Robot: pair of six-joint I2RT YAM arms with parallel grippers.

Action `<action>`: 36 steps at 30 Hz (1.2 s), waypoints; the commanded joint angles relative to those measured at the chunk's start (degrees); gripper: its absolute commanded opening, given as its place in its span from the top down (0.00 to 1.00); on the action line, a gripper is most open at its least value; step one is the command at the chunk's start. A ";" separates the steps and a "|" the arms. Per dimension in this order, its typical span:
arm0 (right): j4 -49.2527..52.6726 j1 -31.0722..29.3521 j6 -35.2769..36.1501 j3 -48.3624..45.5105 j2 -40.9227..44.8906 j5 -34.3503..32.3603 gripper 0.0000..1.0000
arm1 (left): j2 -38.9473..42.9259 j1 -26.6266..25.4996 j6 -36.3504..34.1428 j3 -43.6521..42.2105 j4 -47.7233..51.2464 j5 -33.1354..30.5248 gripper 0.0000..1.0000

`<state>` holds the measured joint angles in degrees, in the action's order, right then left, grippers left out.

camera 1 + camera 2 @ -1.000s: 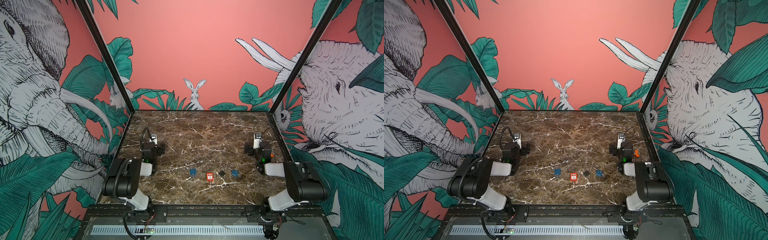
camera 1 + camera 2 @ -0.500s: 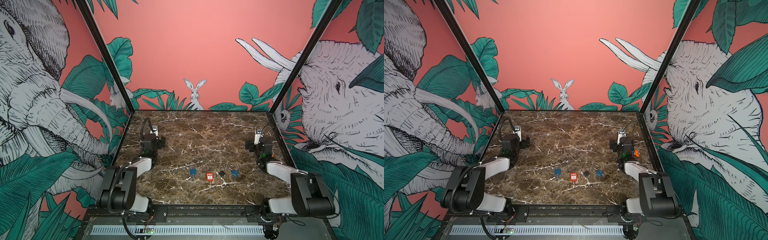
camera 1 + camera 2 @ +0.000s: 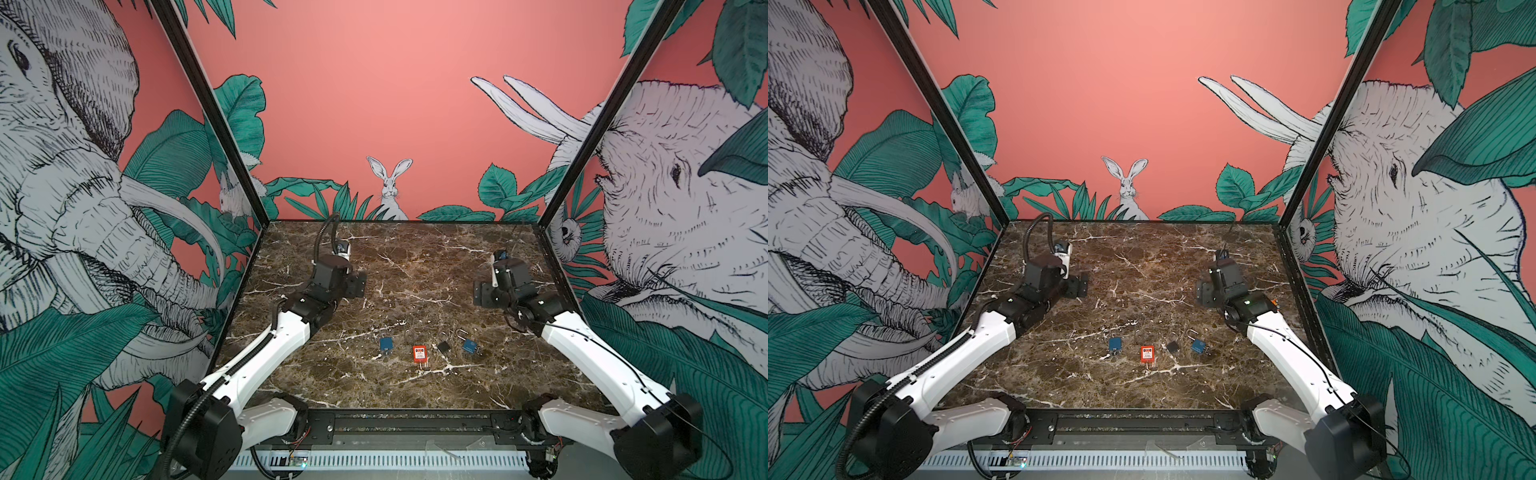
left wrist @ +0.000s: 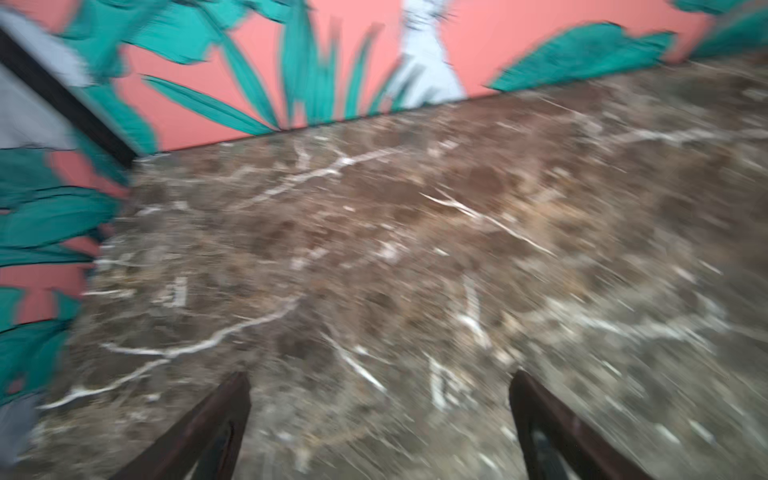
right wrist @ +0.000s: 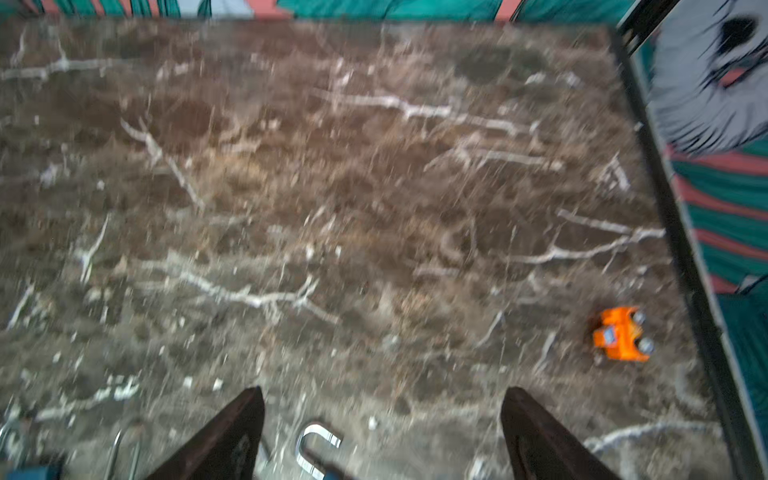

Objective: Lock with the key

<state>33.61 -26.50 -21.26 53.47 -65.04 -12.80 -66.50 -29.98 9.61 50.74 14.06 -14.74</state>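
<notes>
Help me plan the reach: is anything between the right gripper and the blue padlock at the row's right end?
Nothing visible does. The right gripper hangs open over bare marble behind the blue padlock. The black padlock lies close beside it, the orange piece off by the wall.

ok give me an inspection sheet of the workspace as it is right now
surface: brown marble table, white veins.
job's things: four small locks in a row near the front, apart from each other: left blue lock, red lock, black lock, right blue lock whose shackle looks open; keys too small to tell.
clutter: orange item by the right wall.
grippers: left gripper open, empty; right gripper open, empty.
cables: black hose looping over the left arm; thin wire along the right arm.
surroundings: mural walls with elephants, leaves, a rabbit.
</notes>
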 commanded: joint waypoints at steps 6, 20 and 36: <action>8.61 -4.83 -4.24 -9.33 -0.44 7.49 0.29 | 1.67 -2.62 14.64 -6.33 -2.14 16.50 0.02; 2.87 -6.94 -4.69 -12.60 -10.98 10.14 0.46 | -1.81 -4.47 11.71 -4.29 -2.38 21.66 0.02; -4.87 -7.16 -3.98 -14.30 -16.07 14.19 0.42 | -4.33 -4.74 12.43 -3.76 -3.21 23.47 0.02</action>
<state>30.68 -33.28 -25.26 39.99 -79.94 -0.27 -70.85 -34.44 21.43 45.71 11.68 7.77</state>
